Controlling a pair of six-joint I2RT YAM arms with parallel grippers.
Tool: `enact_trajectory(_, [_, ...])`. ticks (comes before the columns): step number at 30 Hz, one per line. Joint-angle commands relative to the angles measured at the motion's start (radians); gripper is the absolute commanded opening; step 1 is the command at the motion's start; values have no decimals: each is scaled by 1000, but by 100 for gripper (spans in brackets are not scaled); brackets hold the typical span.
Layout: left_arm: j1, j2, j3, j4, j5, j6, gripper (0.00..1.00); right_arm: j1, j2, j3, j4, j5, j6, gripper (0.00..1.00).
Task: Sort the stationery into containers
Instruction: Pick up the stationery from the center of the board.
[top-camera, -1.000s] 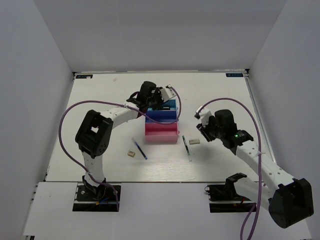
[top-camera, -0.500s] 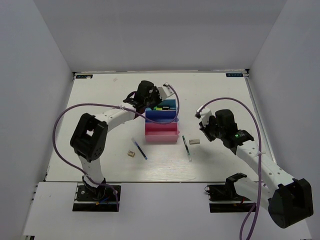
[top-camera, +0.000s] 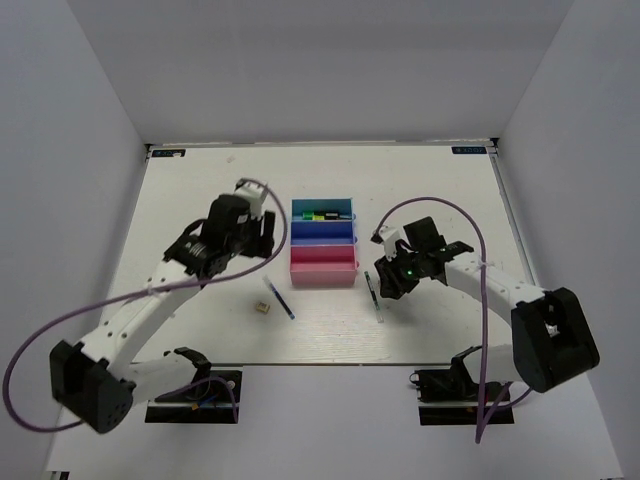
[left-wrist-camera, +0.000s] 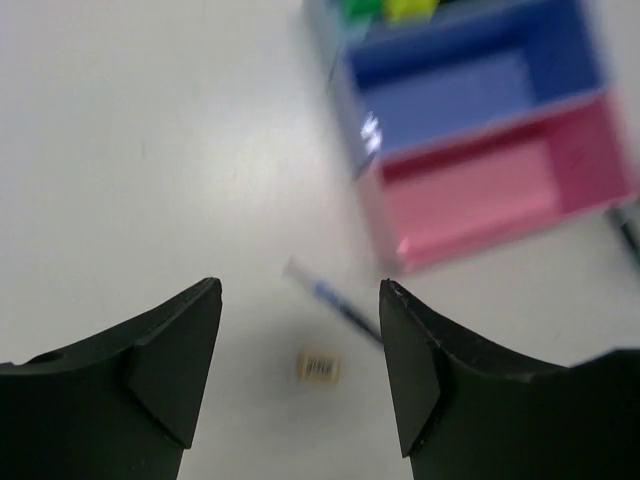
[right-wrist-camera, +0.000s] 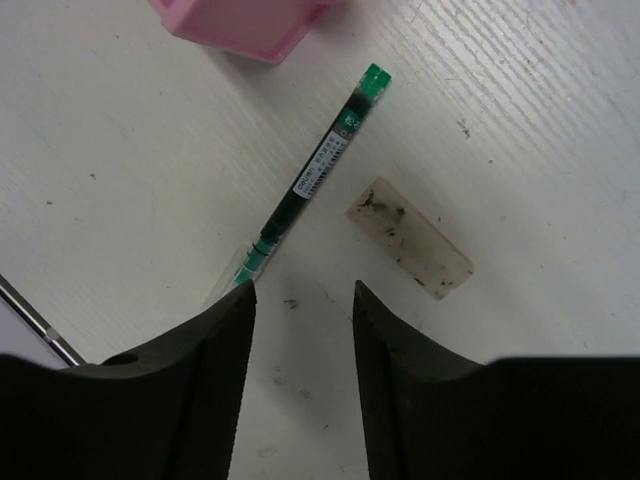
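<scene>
The teal (top-camera: 300, 212), blue (top-camera: 322, 232) and pink (top-camera: 323, 267) trays stand in a row mid-table. The yellow highlighter (top-camera: 322, 213) lies in the teal tray beside dark items; I cannot make out the purple-black marker. The blue pen (top-camera: 278, 297) and tan eraser (top-camera: 262, 308) lie left of the pink tray. My left gripper (top-camera: 260, 240) is open and empty, high above them (left-wrist-camera: 300, 380). My right gripper (top-camera: 388, 280) is open, low over the table (right-wrist-camera: 300, 300), with the dark-green pen (right-wrist-camera: 310, 185) and grey eraser (right-wrist-camera: 410, 238) just beyond its fingertips.
The left wrist view shows the tan eraser (left-wrist-camera: 318, 367), the blue pen (left-wrist-camera: 335, 303), the pink tray (left-wrist-camera: 480, 190) and the blue tray (left-wrist-camera: 470, 95), both bare inside. The pink tray's corner (right-wrist-camera: 240, 25) sits just beyond the green pen. White walls enclose the table.
My left gripper has drawn back from the teal tray, leftward and nearer, and the highlighter now lies in that tray. My right gripper has moved left and down over the green pen and grey eraser.
</scene>
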Motion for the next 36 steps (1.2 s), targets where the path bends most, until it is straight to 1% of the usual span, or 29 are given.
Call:
enact_trajectory(1, [45,-158,-214,-167,-5,-169,75,12,20,51,17,40,1,49])
enact_trajectory(3, [72,-232,-296,-179,3,-159,76,10,40,57,25,73,-57,53])
enact_trajectory(5, [85,-257,-319,-197,17,-146,76,10,60,57,29,93,-161,59])
enact_trajectory(6, [92,-282,-350,-205,27,-142,76,9,68,58,33,111,-186,61])
enact_trajectory(7, [92,-287,-359,-208,40,-140,76,12,75,60,33,122,-260,63])
enact_trajectory(10, [94,-312,-390,-216,63,-126,76,9,108,68,11,107,-332,68])
enact_trajectory(11, [94,-321,-396,-216,66,-120,76,9,112,69,-7,67,-415,68])
enact_trajectory(12, [94,-321,-399,-228,61,-110,76,10,121,71,-16,56,-448,69])
enact_trajectory(14, [92,-335,-411,-234,47,-100,76,9,144,74,-24,9,-555,69])
enact_trajectory(16, [92,-355,-430,-241,44,-97,76,9,190,92,-32,2,-608,69])
enact_trajectory(20, [94,-381,-448,-244,46,-96,76,9,278,173,-91,5,-701,61])
enact_trajectory(24, [94,-389,-457,-244,40,-96,76,10,324,180,-109,27,-729,53])
enact_trajectory(27, [95,-381,-464,-241,46,-100,76,10,315,152,-107,48,-747,23])
enact_trajectory(28, [94,-381,-464,-242,47,-103,76,9,306,122,-89,59,-752,7])
enact_trajectory(29, [95,-372,-464,-239,49,-103,76,9,286,114,-87,77,-757,1])
enact_trajectory(32, [94,-366,-464,-239,69,-108,75,6,215,98,-115,82,-764,0])
enact_trajectory(33, [95,-361,-464,-242,72,-110,75,7,180,118,-159,73,-766,0])
enact_trajectory(34, [94,-353,-465,-238,81,-122,75,10,163,150,-217,18,-760,0])
enact_trajectory(35, [94,-350,-470,-236,86,-125,75,9,111,202,-293,-11,-760,0])
enact_trajectory(36, [95,-337,-473,-231,93,-129,75,10,96,232,-337,-39,-760,0])
